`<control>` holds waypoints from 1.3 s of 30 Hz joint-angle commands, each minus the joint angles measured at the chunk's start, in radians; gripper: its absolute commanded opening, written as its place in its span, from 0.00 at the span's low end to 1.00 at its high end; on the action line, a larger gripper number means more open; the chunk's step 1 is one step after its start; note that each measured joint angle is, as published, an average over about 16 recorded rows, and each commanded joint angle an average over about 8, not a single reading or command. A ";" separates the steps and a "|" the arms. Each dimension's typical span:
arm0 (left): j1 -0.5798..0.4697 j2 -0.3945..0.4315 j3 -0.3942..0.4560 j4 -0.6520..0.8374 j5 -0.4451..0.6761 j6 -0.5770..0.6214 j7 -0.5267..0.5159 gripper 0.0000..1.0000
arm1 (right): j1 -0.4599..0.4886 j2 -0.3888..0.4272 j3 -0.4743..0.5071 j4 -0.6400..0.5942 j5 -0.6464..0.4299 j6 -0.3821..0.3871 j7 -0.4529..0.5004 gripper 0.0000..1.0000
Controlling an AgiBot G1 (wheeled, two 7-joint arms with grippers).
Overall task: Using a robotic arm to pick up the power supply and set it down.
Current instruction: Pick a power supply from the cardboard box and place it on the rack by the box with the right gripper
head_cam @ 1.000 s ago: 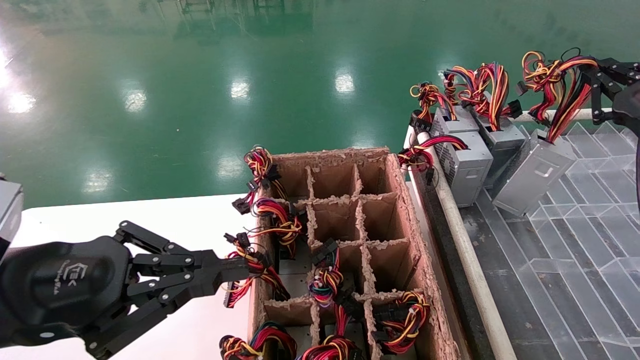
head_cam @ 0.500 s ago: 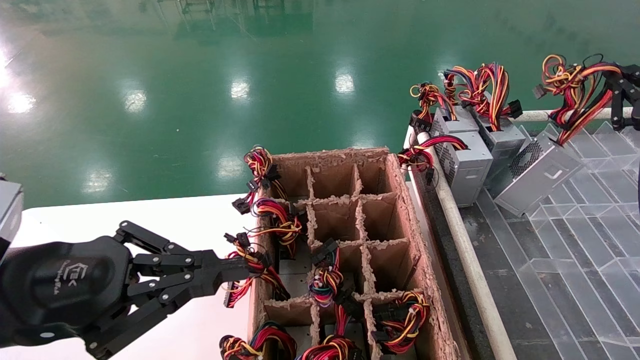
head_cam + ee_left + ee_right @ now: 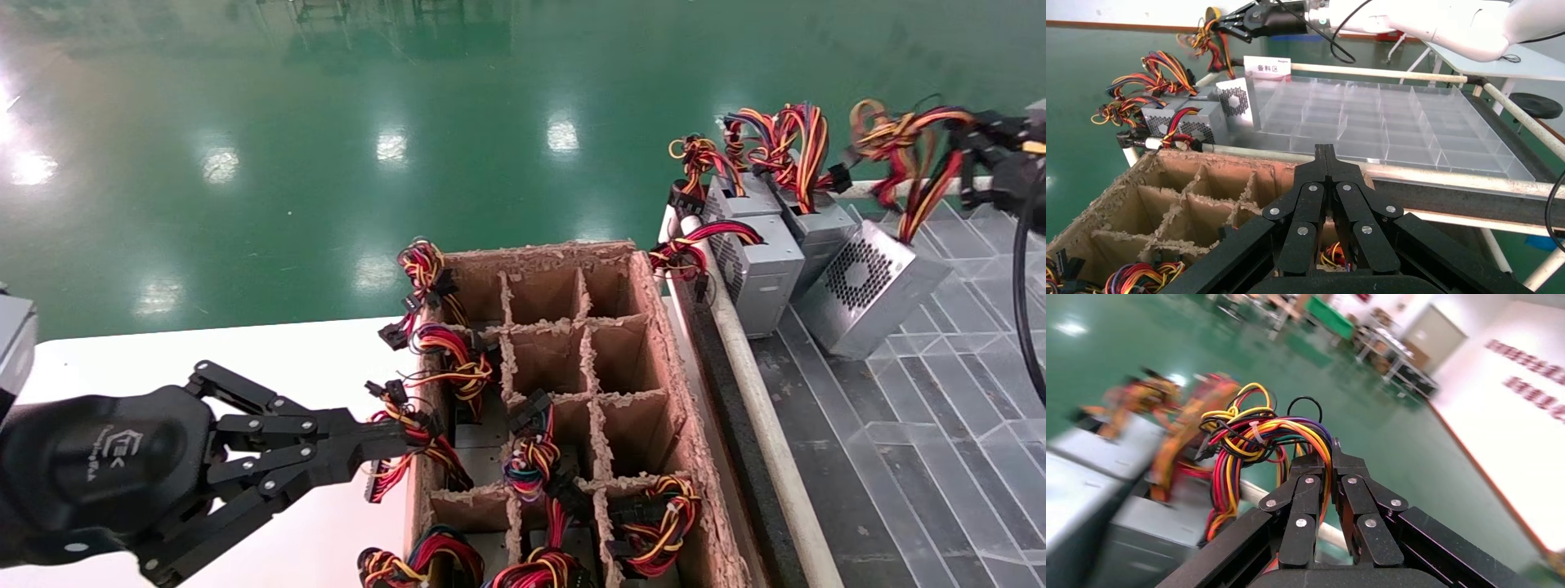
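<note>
**Right tool is hauling the power supply by its wires, not the case**

So the right tool (image 3: 976,139) is sitting clamped on the wire bundle (image 3: 915,159), and the right wrist view shows the fingers (image 3: 1306,478) pinched together with the orange, yellow and purple strands squeezed between them. My guess on why: the metal case is too wide and slick for that claw, while the bundle is giving it a soft handle.

The power supply (image 3: 870,290) is hanging just below and to the tool's inner side, tilted, with its mesh fan side facing up toward the head camera. Its lower corner looks like it's touching or nearly touching the clear tray (image 3: 964,425), but I can't tell for sure. It's leaning right beside the other grey units (image 3: 764,269) already parked at the tray's edge, so I reckon it's being set down next to them.

The left tool (image 3: 384,445) is idling with its tips together, right at the wall of the cardboard box (image 3: 654,327), where more wired units are waiting in the compartments.

Risk as I see it: a box dangling off wires is going to swing and twist, so lowering it slowly seems wise.
</note>
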 commanded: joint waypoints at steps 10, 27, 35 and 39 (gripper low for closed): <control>0.000 0.000 0.000 0.000 0.000 0.000 0.000 0.00 | -0.020 -0.022 0.058 -0.015 0.151 -0.126 -0.169 0.00; 0.000 0.000 0.000 0.000 0.000 0.000 0.000 0.00 | 0.050 -0.071 0.038 -0.136 0.173 -0.219 -0.262 1.00; 0.000 0.000 0.000 0.000 0.000 0.000 0.000 0.00 | 0.073 -0.073 0.024 -0.145 0.158 -0.226 -0.252 1.00; 0.000 0.000 0.000 0.000 0.000 0.000 0.000 0.00 | 0.079 -0.070 0.018 -0.137 0.151 -0.226 -0.240 1.00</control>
